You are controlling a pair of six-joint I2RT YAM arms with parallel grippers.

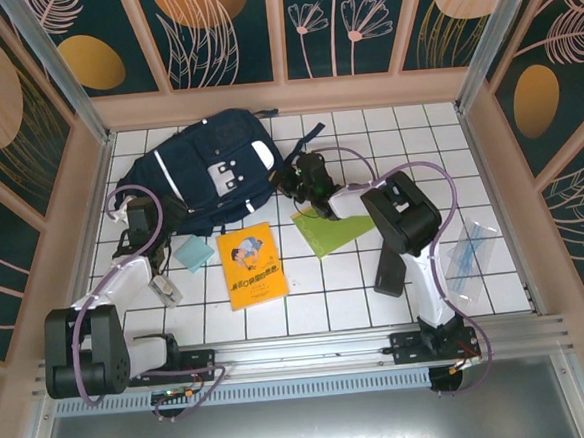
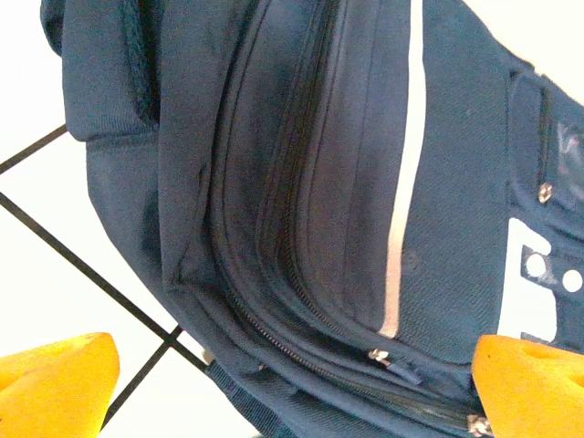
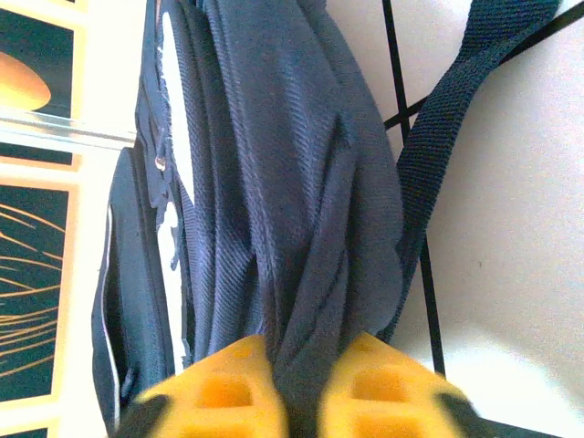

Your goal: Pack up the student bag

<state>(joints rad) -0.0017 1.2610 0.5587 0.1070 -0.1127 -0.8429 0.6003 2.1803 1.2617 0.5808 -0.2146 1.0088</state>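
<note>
While the backpack lies on white tiles, right claw pinching a fold of its fabric — left claw spread wide, close beside it.

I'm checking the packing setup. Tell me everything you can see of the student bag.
The student bag is navy woven fabric with white stripes, pale front patches and dark straps. It lies flat, front up, on the far left of the white tiled table. Its zips look closed. The right claw pinches a fold at its side, and the open left claw points at its zipped edge.
</note>
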